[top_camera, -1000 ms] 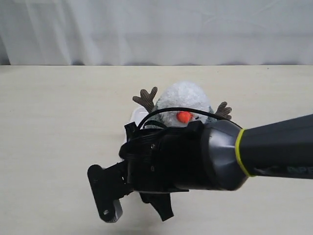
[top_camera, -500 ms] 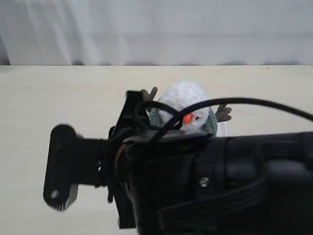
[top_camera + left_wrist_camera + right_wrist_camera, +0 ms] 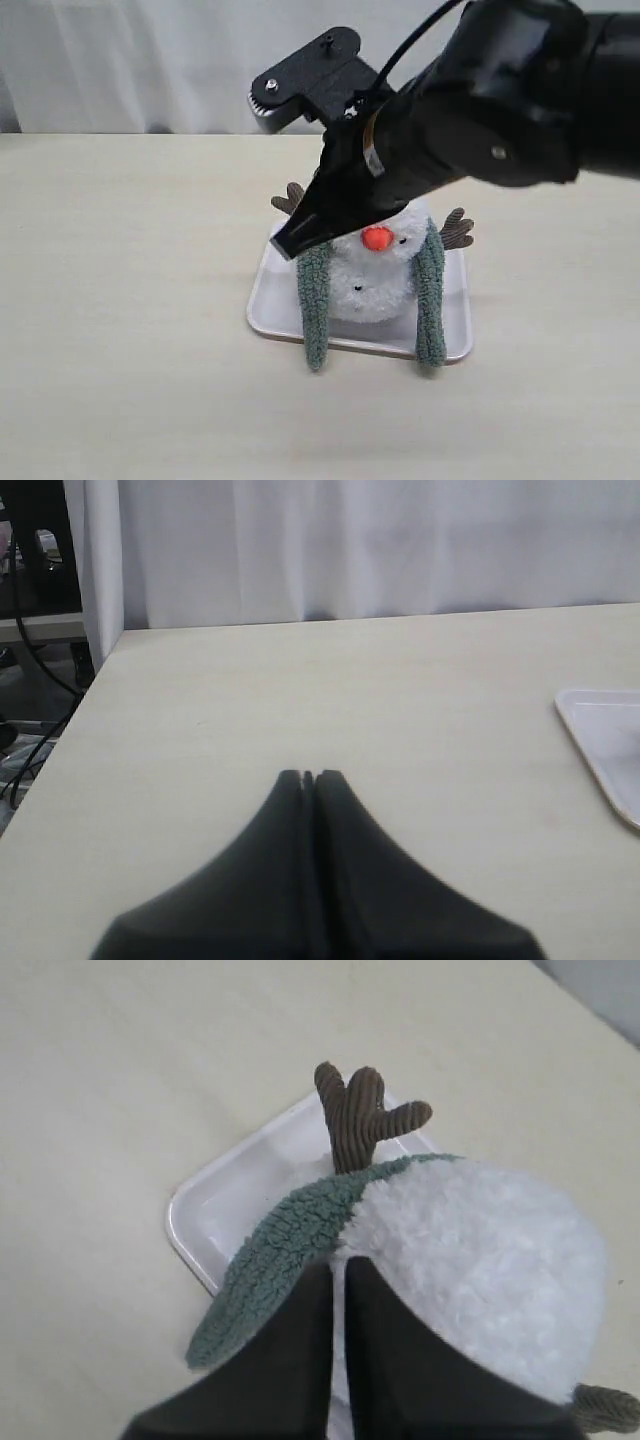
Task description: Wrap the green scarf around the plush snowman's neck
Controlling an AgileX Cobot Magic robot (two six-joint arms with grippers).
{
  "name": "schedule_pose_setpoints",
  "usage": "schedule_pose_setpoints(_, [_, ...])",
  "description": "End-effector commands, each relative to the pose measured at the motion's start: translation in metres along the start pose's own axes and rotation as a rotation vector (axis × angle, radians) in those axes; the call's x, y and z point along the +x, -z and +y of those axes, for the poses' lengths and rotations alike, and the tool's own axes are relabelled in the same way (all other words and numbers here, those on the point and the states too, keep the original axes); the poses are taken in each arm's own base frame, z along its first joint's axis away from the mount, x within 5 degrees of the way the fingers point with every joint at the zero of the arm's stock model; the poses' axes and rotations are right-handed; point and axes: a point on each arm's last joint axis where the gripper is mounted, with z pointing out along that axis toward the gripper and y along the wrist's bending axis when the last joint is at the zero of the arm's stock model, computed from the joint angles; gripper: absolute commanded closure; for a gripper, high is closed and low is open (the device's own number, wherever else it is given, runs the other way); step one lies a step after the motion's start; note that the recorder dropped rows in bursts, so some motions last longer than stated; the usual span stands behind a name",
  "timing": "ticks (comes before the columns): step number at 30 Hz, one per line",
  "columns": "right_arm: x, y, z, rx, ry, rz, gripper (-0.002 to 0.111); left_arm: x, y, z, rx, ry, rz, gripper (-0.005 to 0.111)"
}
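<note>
The plush snowman (image 3: 368,285) sits on a white tray (image 3: 262,300), orange nose toward the camera. The green scarf (image 3: 316,310) lies behind its neck, and both ends hang down the front, the other end (image 3: 431,300) on the right. My right gripper (image 3: 292,240) hovers over the snowman's right shoulder, jaws shut and empty. In the right wrist view that gripper (image 3: 338,1265) is just above the white head (image 3: 480,1260), beside the scarf (image 3: 290,1250) and a brown twig arm (image 3: 360,1115). My left gripper (image 3: 308,776) is shut over bare table.
The tray's corner (image 3: 600,740) shows at the edge of the left wrist view, and its rim (image 3: 200,1210) in the right wrist view. A white curtain (image 3: 150,60) hangs behind the table. The table's left edge (image 3: 90,680) drops off to cables.
My right arm rose from low in front of the camera to above the snowman. The scarf's two ends and the tray, hidden before, now show.
</note>
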Motion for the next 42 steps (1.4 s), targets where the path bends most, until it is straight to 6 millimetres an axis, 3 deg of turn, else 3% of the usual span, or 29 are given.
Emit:
schedule_pose_setpoints(1, [-0.009,-0.005,-0.021,-0.073,-0.106,0.070,0.104,0.000,0.000,0.000,0.001,0.003,-0.007,0.107])
schedule_pose_setpoints(4, [-0.006,0.002,-0.039,-0.035,-0.137,0.102,0.098,0.000,0.000,0.000,0.001,0.003,-0.007,0.107])
schedule_pose_setpoints(7, [0.010,0.012,-0.064,0.010,-0.198,0.139,0.083,0.000,0.000,0.000,0.001,0.003,-0.007,0.107])
schedule_pose_setpoints(11, [0.048,0.019,-0.091,0.045,-0.314,0.177,0.061,0.000,0.000,0.000,0.001,0.003,-0.007,0.107])
schedule_pose_setpoints(13, [0.066,0.019,-0.096,0.056,-0.345,0.187,0.055,0.000,0.000,0.000,0.001,0.003,-0.007,0.107])
schedule_pose_setpoints(18, [0.110,0.002,-0.083,0.030,-0.364,0.151,0.054,0.000,0.000,0.000,0.001,0.003,-0.007,0.107])
schedule_pose_setpoints(23, [0.131,-0.028,-0.067,-0.021,-0.419,0.034,0.054,0.000,0.000,0.000,0.001,0.003,-0.007,0.107])
schedule_pose_setpoints(27, [0.149,-0.052,-0.059,-0.038,-0.433,0.062,0.054,0.000,0.000,0.000,0.001,0.003,-0.007,0.107])
schedule_pose_setpoints(33, [0.159,-0.079,-0.053,-0.050,-0.446,0.117,0.054,0.000,0.000,0.000,0.001,0.003,-0.007,0.107])
schedule_pose_setpoints(42, [0.167,-0.100,-0.049,-0.057,-0.473,0.146,0.054,0.000,0.000,0.000,0.001,0.003,-0.007,0.107])
